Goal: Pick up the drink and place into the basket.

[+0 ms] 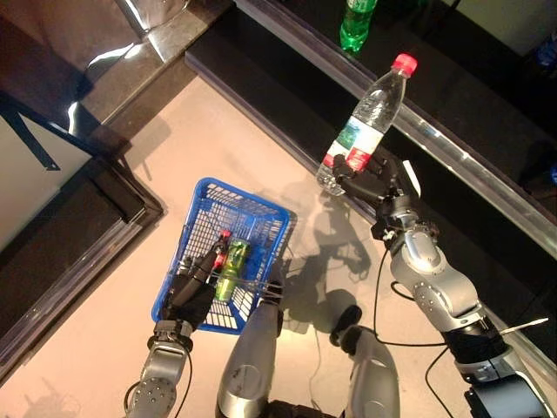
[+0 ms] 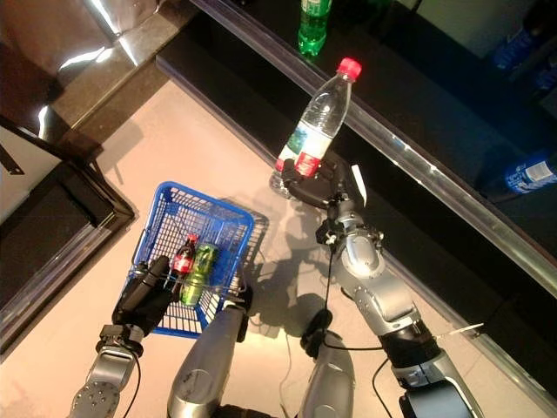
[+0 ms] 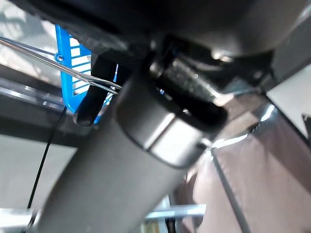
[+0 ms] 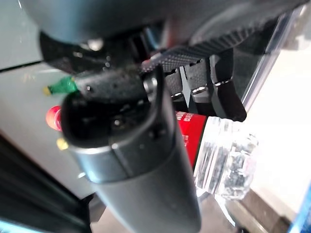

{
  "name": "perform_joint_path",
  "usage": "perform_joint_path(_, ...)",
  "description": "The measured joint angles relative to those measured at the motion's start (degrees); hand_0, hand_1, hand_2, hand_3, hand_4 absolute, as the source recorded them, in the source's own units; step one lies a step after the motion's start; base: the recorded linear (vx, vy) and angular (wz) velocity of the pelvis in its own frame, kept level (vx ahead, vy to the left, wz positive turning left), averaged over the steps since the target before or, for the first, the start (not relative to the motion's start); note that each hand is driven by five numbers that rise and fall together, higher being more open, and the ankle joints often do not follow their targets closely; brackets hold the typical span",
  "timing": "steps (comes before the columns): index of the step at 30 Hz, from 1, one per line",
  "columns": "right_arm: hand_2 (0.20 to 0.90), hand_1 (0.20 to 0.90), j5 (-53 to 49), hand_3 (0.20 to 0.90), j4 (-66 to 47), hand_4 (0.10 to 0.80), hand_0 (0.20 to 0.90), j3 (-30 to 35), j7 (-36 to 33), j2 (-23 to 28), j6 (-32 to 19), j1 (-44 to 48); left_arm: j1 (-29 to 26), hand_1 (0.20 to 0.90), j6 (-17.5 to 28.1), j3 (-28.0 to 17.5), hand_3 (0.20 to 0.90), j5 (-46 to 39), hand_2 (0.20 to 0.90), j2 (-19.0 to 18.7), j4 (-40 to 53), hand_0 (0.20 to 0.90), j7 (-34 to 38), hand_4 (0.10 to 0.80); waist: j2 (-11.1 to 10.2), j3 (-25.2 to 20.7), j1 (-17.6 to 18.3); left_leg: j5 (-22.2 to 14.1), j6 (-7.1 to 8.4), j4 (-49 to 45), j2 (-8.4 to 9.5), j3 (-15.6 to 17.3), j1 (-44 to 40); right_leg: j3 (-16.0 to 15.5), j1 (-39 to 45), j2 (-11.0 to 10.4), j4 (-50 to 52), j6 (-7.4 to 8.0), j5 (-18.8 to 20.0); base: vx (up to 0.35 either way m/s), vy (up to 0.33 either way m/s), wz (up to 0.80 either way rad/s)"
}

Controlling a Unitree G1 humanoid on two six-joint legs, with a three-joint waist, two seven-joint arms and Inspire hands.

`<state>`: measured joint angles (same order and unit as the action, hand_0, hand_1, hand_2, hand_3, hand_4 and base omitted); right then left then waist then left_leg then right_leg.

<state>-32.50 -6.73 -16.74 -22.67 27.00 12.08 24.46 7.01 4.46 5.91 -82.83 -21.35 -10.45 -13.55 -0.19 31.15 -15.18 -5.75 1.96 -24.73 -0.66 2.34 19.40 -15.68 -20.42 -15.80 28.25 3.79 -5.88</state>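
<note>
My right hand [image 1: 376, 181] is shut on a clear water bottle [image 1: 365, 122] with a red cap and a red and green label. It holds the bottle tilted in the air, in front of the dark shelf edge. The right wrist view shows the fingers [image 4: 214, 82] curled round the bottle [image 4: 221, 155]. My left hand [image 1: 193, 292] is shut on the wire handles of the blue basket [image 1: 261, 213], which hangs at the lower left above the floor. Green cans and a red-capped drink [image 1: 219, 252] lie in the basket.
A long dark shelf with a shiny metal edge [image 1: 452, 144] runs diagonally across the right. A green bottle [image 1: 357, 24] stands on it at the top. Blue-labelled bottles [image 2: 529, 174] lie further right. A dark counter [image 1: 78, 78] stands at the left.
</note>
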Motion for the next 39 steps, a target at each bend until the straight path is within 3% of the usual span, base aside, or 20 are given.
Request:
perform_joint_path(7, 0.300, 0.300, 3.80, 0.200, -0.99, 0.100, 0.300, -6.15, -0.03, -2.52, -0.10, -0.01, -0.97, 0.300, -3.04, 1.88, 0.200, 0.63, 0.300, -3.11, 6.08, 0.300, 0.00, 0.100, 0.03, 0.01, -0.43, 0.31, 0.38, 1.11, 0.09, -1.61, -1.64, -1.97, 2.41, -0.08, -0.41, 0.14, -0.77, 0.000, -0.016, 0.12)
perform_joint_path(15, 0.300, 0.300, 6.79, 0.200, 0.81, 0.100, 0.300, -11.30, -2.88, -7.30, -0.10, 0.28, -4.52, 0.300, -5.67, 3.62, 0.200, 0.62, 0.300, -4.36, 6.40, 0.300, -0.36, 0.100, 0.08, 0.02, -0.80, 0.42, 0.54, 1.85, 0.70, -3.01, -2.18, -2.97, 3.61, -0.48, -0.35, 0.52, -1.52, -0.015, -0.006, 0.10)
perform_joint_path(27, 0.300, 0.300, 7.39, 0.200, 12.95, 0.100, 0.300, -15.50, -8.79, -11.53, -0.09, 1.30, -7.52, 0.300, -6.63, 5.01, 0.200, 0.83, 0.300, -4.32, 9.97, 0.300, -5.99, 0.100, 0.17, 0.05, -2.05, 0.49, 0.65, 2.35, 1.69, -5.02, -2.19, -4.74, 4.45, -1.59, 0.43, 0.97, -2.96, 0.001, 0.007, 0.10)
perform_joint_path(32, 0.300, 0.300, 10.24, 0.200, 19.63, 0.100, 0.300, -17.07, -11.16, -14.03, -0.36, 1.89, -10.99, 0.300, -8.76, 8.47, 0.200, 0.68, 0.300, -4.63, 10.39, 0.300, -6.72, 0.100, 0.15, 0.01, -2.02, 0.63, 0.68, 2.50, 2.36, -6.23, -2.19, -5.97, 5.28, -2.19, 0.61, 1.27, -3.59, 0.038, -0.025, 0.15)
perform_joint_path(35, 0.300, 0.300, 10.09, 0.200, 27.95, 0.100, 0.300, -15.68, -12.10, -16.50, -2.58, 4.47, -11.47, 0.300, -9.37, 9.82, 0.200, 0.61, 0.300, -5.66, 10.43, 0.300, -8.32, 0.100, 0.24, 0.04, -2.60, 0.72, 0.82, 2.52, 2.47, -6.72, -2.21, -6.09, 5.19, -2.33, 1.29, 1.13, -4.08, 0.017, -0.011, 0.08)
perform_joint_path(39, 0.300, 0.300, 9.82, 0.200, 30.92, 0.100, 0.300, -16.14, -12.05, -17.55, -4.51, 5.04, -13.47, 0.300, -9.29, 11.82, 0.200, 0.70, 0.300, -7.12, 10.00, 0.300, -8.44, 0.100, 0.30, 0.03, -2.94, 0.80, 0.96, 2.60, 2.58, -7.27, -2.22, -6.14, 5.27, -2.36, 1.53, 1.12, -4.38, 0.031, 0.001, 0.06)
